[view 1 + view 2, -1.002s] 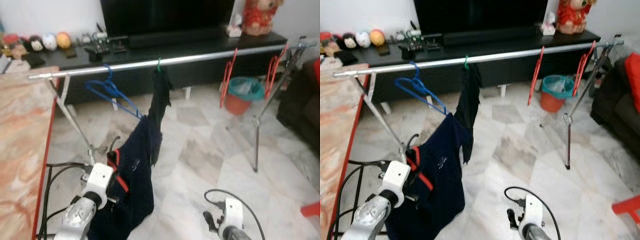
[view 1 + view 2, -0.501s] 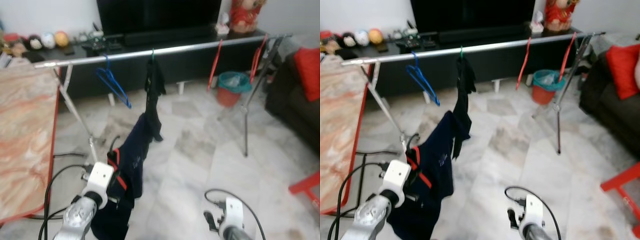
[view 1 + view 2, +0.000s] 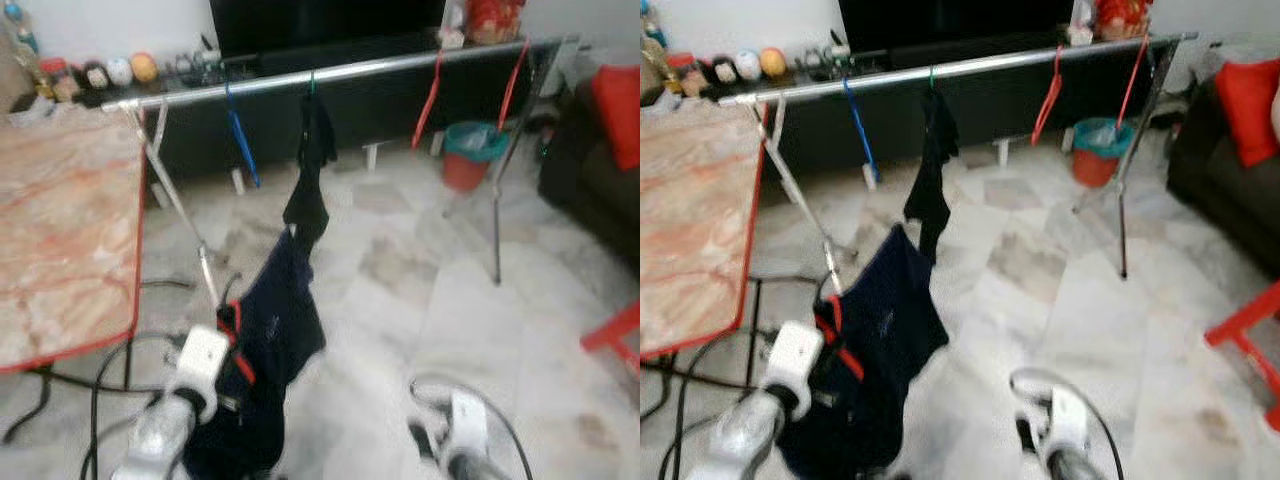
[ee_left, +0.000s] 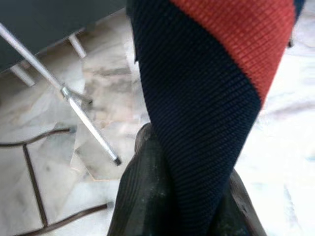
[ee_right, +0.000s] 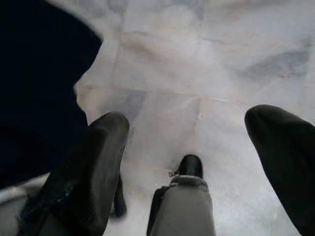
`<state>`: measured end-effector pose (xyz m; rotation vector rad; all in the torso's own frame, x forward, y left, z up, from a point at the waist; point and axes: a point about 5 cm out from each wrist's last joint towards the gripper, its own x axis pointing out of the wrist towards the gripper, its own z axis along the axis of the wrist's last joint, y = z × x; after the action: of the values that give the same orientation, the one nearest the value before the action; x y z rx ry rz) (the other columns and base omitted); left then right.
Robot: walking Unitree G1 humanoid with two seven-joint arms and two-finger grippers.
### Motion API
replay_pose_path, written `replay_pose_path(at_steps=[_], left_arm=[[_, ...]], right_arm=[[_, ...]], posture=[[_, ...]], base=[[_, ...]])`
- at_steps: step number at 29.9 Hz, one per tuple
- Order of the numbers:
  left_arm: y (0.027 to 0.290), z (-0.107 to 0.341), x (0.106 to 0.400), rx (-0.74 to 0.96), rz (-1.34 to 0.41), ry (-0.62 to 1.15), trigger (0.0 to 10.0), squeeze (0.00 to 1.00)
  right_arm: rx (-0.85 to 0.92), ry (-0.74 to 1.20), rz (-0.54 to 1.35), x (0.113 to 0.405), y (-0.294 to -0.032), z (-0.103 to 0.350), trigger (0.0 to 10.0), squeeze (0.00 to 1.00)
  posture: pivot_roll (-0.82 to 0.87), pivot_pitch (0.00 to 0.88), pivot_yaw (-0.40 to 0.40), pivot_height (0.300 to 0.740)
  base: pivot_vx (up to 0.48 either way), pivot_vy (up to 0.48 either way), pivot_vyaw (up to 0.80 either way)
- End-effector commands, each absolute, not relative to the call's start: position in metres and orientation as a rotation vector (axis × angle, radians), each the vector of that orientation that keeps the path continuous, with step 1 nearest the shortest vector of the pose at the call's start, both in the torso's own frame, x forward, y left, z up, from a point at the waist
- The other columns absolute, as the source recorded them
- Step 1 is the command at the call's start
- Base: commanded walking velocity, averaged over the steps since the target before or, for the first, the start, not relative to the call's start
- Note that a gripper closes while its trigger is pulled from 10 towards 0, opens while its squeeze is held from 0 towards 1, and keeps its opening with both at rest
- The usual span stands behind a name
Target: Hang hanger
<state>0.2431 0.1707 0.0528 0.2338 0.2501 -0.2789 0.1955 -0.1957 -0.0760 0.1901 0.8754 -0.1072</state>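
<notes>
A silver clothes rail crosses the room ahead. On it hang a blue hanger, a green hanger hook and two red hangers. Dark cloth drops from the green hook and hangs behind a navy garment with a red stripe. My left gripper is shut on that garment, low at the near left, and the cloth hides its fingertips. My right gripper hangs open above the marble floor, nothing between its fingers.
A marble-topped table with a red edge stands on the left. A dark TV cabinet sits behind the rail, with a teal bin in front of it. A dark sofa with a red cushion and a red stool are at the right. Cables hang from my arms.
The whole picture has shifted and blurred, so the camera moved; rail and table now look farther off. The blue hanger now shows edge-on. My left gripper still holds the garment.
</notes>
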Motion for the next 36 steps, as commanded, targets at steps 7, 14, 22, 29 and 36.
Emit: replay_pose_path(at_steps=[7, 14, 22, 29, 36], left_arm=[[0.1728, 0.0614, 0.2466, 0.252, -0.283, 0.208, 10.0, 0.00], [0.1721, 0.0614, 0.2464, 0.254, -0.288, 0.208, 10.0, 0.00], [0.1718, 0.0617, 0.2466, 0.248, -0.287, 0.210, 10.0, 0.00], [0.1672, 0.0645, 0.2458, 0.212, -0.341, 0.210, 10.0, 0.00], [0.1655, 0.0670, 0.2458, 0.221, -0.352, 0.195, 10.0, 0.00]], right_arm=[[0.175, 0.874, -0.089, 0.1968, -0.1908, -0.0760, 10.0, 0.00], [0.177, 0.873, -0.090, 0.1962, -0.1909, -0.0762, 10.0, 0.00], [0.194, 0.867, -0.095, 0.1965, -0.1910, -0.0760, 10.0, 0.00], [0.205, 0.846, -0.064, 0.1988, -0.1901, -0.0742, 10.0, 0.00], [0.208, 0.836, -0.063, 0.1995, -0.1902, -0.0736, 10.0, 0.00]], posture=[[0.04, 0.000, 0.027, 0.740], [0.04, 0.000, 0.027, 0.740], [0.04, 0.006, 0.025, 0.740], [0.05, 0.034, 0.021, 0.740], [0.04, 0.046, 0.021, 0.740]], base=[[-0.295, 0.000, 0.51], [-0.296, 0.000, 0.80], [-0.109, 0.000, 0.29], [0.000, 0.000, 0.00], [0.000, 0.000, 0.00]])
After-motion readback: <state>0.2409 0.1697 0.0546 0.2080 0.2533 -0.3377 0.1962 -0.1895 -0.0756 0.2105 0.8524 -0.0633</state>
